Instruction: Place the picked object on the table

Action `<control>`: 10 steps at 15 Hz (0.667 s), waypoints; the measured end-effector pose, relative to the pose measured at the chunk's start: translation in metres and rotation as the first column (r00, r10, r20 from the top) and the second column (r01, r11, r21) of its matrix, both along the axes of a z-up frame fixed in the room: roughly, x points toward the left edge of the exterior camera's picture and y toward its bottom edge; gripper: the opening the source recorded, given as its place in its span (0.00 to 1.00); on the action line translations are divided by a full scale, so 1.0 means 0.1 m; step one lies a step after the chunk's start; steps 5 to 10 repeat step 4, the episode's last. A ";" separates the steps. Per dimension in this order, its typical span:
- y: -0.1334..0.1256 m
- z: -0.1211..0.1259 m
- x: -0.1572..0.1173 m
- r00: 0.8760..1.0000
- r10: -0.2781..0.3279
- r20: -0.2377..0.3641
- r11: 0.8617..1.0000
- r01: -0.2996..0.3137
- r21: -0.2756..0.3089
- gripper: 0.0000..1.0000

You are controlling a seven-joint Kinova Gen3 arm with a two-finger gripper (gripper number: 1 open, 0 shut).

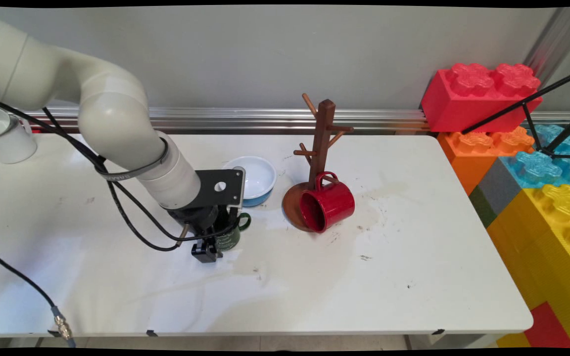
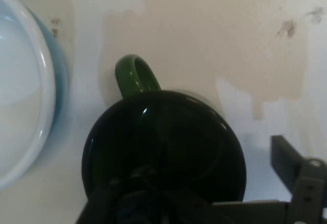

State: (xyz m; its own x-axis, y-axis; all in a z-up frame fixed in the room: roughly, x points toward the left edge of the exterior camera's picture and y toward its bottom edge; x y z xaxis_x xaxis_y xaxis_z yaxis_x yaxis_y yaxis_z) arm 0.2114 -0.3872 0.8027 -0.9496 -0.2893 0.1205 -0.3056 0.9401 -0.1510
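**At the desk's near-left middle: hand low over green mug, tight neighbours**

- Far left: white cup [image 1: 5,136] stands well apart. No concern.
- Hand [image 1: 207,253] is down at the green mug [image 1: 233,236], which stands upright on the desk [image 1: 413,277] just near of the blue bowl [image 1: 255,178]. The hand is released. In the hand view the right finger [image 2: 286,162] stands clear of the mug's wall, with bare desk between. I can't make out the other finger against the dark mug.
- Risk: the mug's handle [image 2: 135,75] points toward the bowl's side. A shove or skewed squeeze could turn the mug into the bowl.
- Risk: a glazed round wall and an off-centre bite could let it slip or tip.
- Risk: the black cables [image 1: 131,217] hang low beside the hand and could snag.
- Right of the bowl: a red mug [image 1: 327,202] hangs by its handle from a low peg of the mug tree [image 1: 322,148].
- Far right: toy blocks [image 1: 480,94], off the desk.
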 end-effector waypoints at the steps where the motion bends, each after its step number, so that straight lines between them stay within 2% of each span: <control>1: -0.01 0.00 0.00 1.000 0.008 -0.004 1.000 -0.008 0.000 1.00; 4: -0.04 0.02 0.01 0.999 0.046 -0.028 0.999 -0.045 0.009 1.00; 10: -0.04 0.02 0.01 0.999 0.046 -0.028 0.999 -0.045 0.009 1.00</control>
